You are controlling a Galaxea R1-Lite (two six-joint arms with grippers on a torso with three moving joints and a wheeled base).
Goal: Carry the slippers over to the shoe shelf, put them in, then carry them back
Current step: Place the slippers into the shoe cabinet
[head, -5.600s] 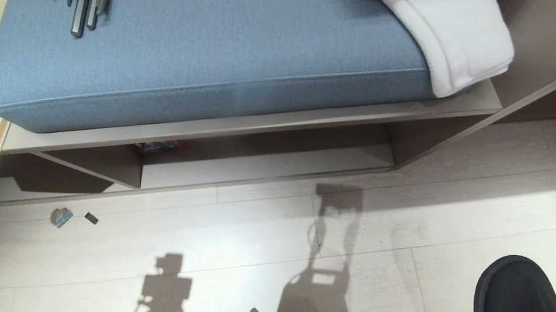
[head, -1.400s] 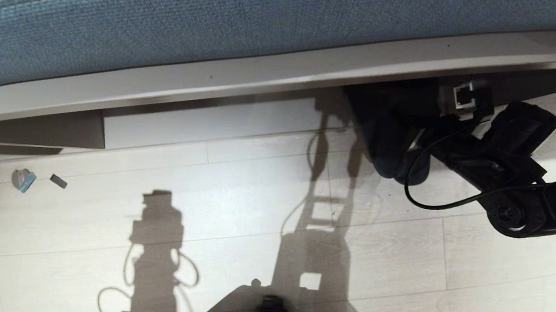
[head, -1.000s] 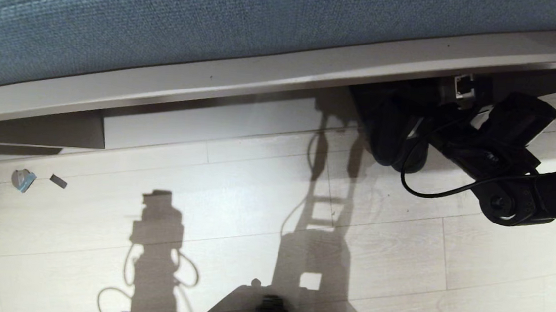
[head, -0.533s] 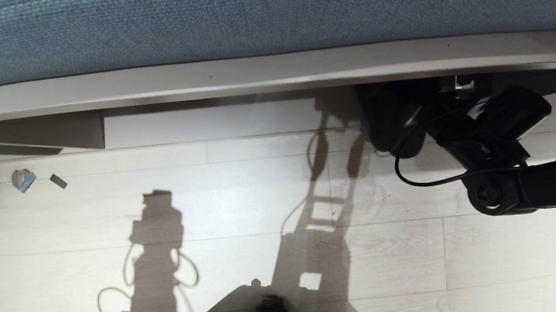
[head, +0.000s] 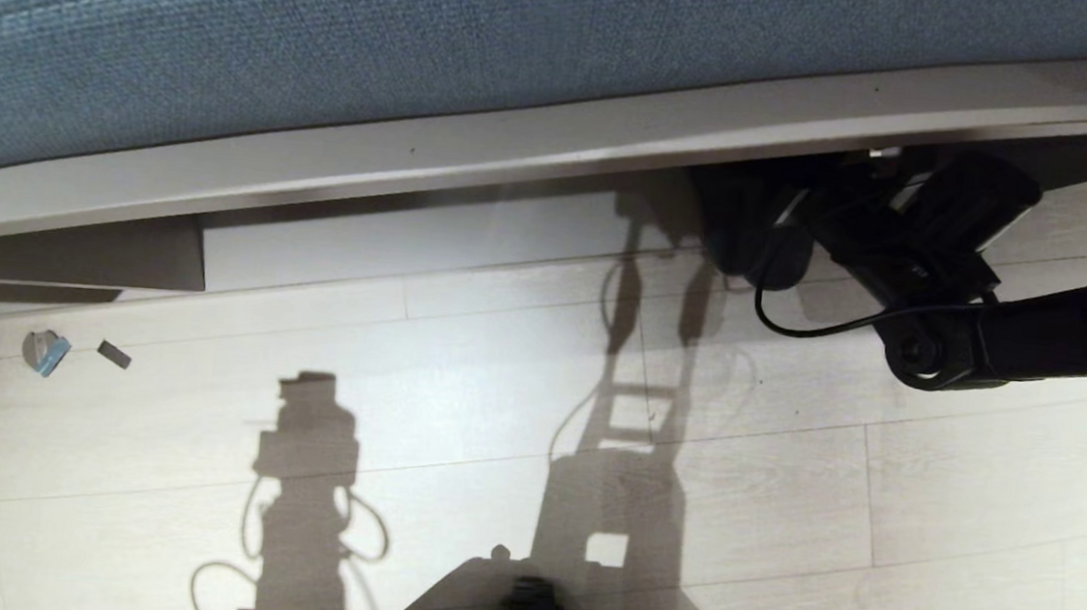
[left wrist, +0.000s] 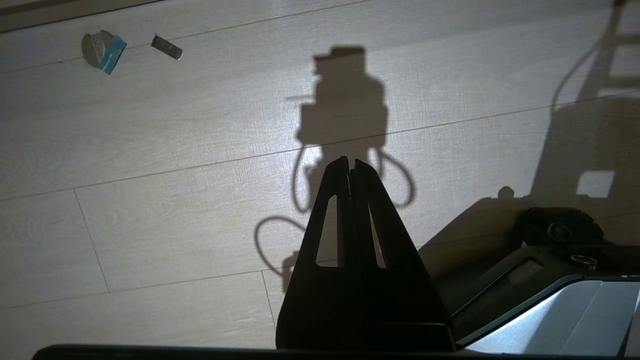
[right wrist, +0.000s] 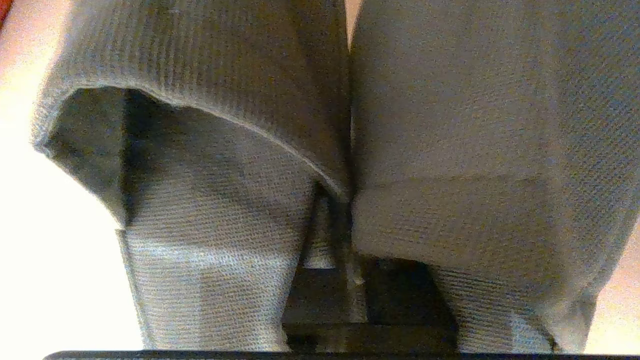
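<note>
While the left hand point(left wrist: 350, 167) hangs over the pale wood floor point(head: 396, 449) with its fingers pressed together, the right hand point(head: 808, 205) pinches the soft dark grey fabric slippers point(right wrist: 350, 150) at the low brown shoe shelf point(head: 549, 238) under the bench. They look light and squashy, so their inner edges seem best to hold.

The soft dark grey fabric slippers point(head: 748, 234) lie mostly hidden under the taupe bench's front edge point(head: 556, 151). The right gripper's fingertips are buried between them
</note>
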